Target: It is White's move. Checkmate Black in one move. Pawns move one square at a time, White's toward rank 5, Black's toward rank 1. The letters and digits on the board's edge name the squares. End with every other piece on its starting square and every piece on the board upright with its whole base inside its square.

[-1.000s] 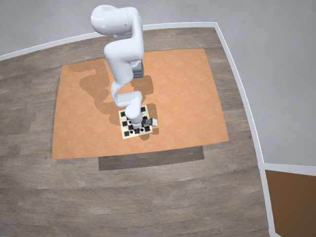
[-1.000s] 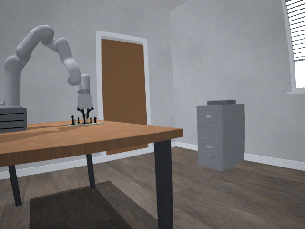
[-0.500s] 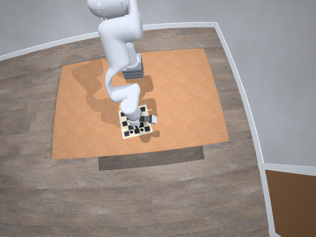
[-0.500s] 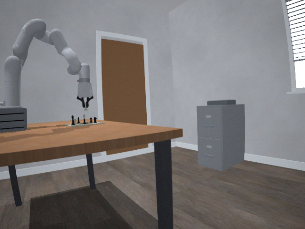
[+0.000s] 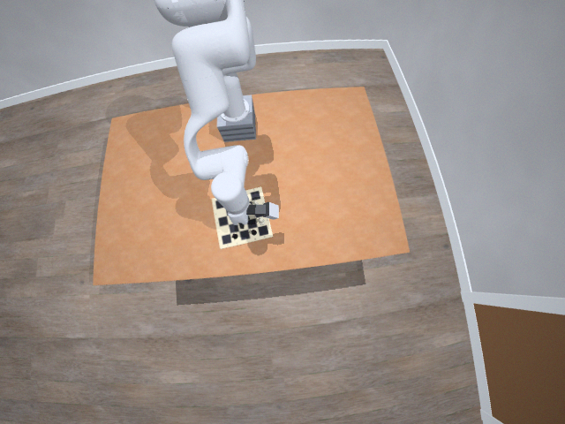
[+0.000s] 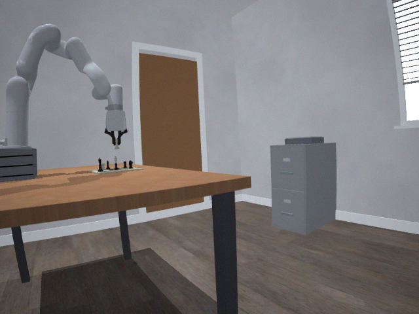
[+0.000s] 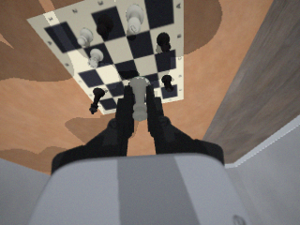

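Note:
My gripper [image 7: 140, 96] is shut on a white chess piece [image 7: 139, 98] and holds it well above the small chessboard [image 7: 114, 47]. In the exterior view the gripper [image 6: 116, 139] hangs over the board [image 6: 112, 169] with the white piece [image 6: 116, 145] between its fingers. In the wrist view the board carries a tall white piece [image 7: 134, 19], two smaller white pieces [image 7: 85, 37] [image 7: 96, 57], and several black pieces, one [image 7: 104, 25] next to the tall white one and one [image 7: 162, 42] near the right edge. In the overhead view the arm covers much of the board [image 5: 249, 221].
The board lies on an orange wooden table [image 5: 246, 182], toward its front edge. The robot base [image 5: 236, 123] stands behind the board. A grey filing cabinet [image 6: 302, 184] and a brown door [image 6: 168, 111] are away from the table.

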